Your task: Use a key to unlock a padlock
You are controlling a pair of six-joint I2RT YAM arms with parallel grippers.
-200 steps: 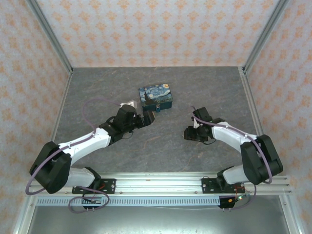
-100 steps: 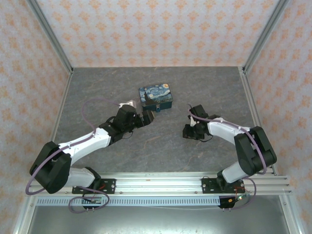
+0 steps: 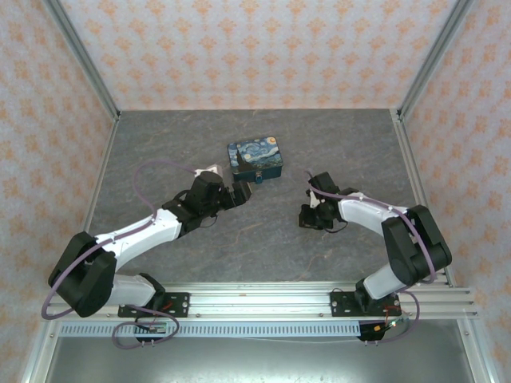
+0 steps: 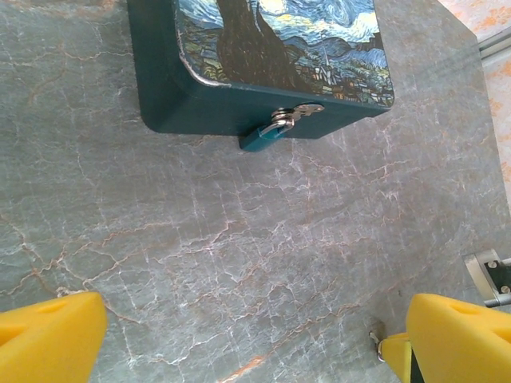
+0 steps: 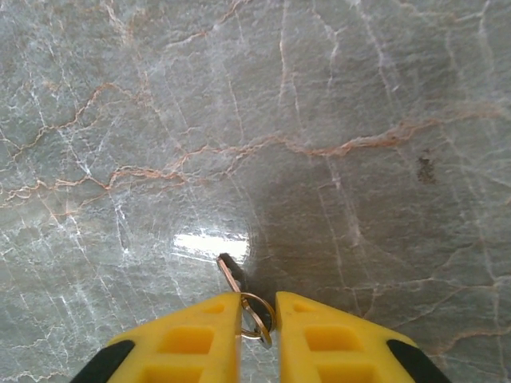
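Observation:
The padlock (image 4: 263, 137), a small teal body with a silvery shackle, hangs on the hasp at the front of the blue starry-night tin (image 4: 239, 48); from above it is a speck (image 3: 259, 183) at the tin's near edge. My left gripper (image 4: 255, 339) hovers open over the table just short of it, with nothing between its yellow fingers (image 4: 48, 335). The key (image 5: 231, 273), a thin sliver on a wire ring, lies on the table to the right. My right gripper (image 5: 259, 309) points down over it (image 3: 310, 215), shut on the ring, and the blade sticks out ahead.
The tin (image 3: 255, 159) sits in the middle of the grey marbled table (image 3: 176, 144). Patterned walls and metal rails (image 3: 407, 159) close in the back and both sides. Bare table lies between the two grippers.
My right gripper's jaws have drawn together around the key's ring, and the right arm has shifted slightly left. The left arm has stayed still and open.

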